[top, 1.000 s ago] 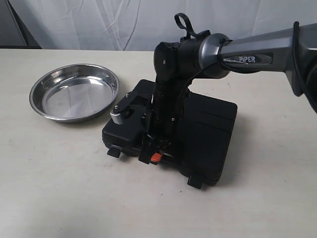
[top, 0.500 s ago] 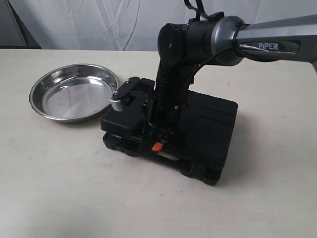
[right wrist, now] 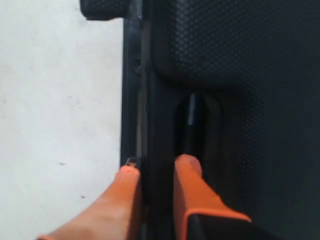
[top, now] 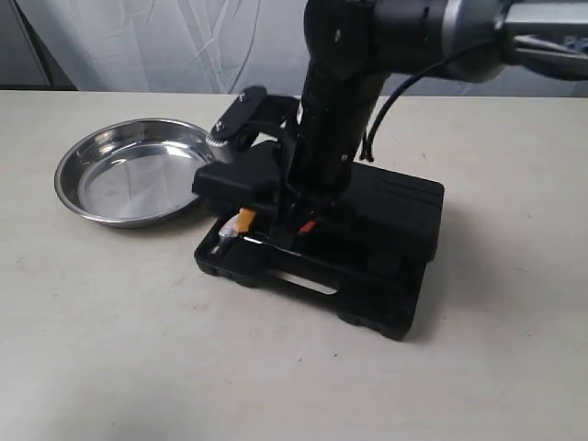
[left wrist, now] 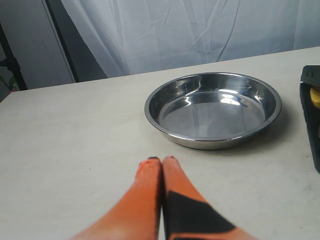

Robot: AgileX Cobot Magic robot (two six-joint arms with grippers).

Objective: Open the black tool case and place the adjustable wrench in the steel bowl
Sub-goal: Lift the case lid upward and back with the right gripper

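Pinches lid rim of black tool case [top: 386, 220] in right gripper [right wrist: 157, 175]; likely stiff, light plastic. Holds left gripper [left wrist: 161, 165] closed, empty, steel bowl [top: 138, 179] at case's ten o'clock.

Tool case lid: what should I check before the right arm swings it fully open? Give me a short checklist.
1. Right gripper on the lid: ok. Its fingers sit on either side of the lid's edge.
2. Black tool case open enough to reach in: not ok. The lid is only partly raised.
3. Adjustable wrench located: cannot tell. Only a yellow-orange handle shows in the gap.
4. Steel bowl ready to receive: ok. It is empty and sits beside the case.
5. Left gripper clear of the lid: ok. It is shut, over the table near the bowl.
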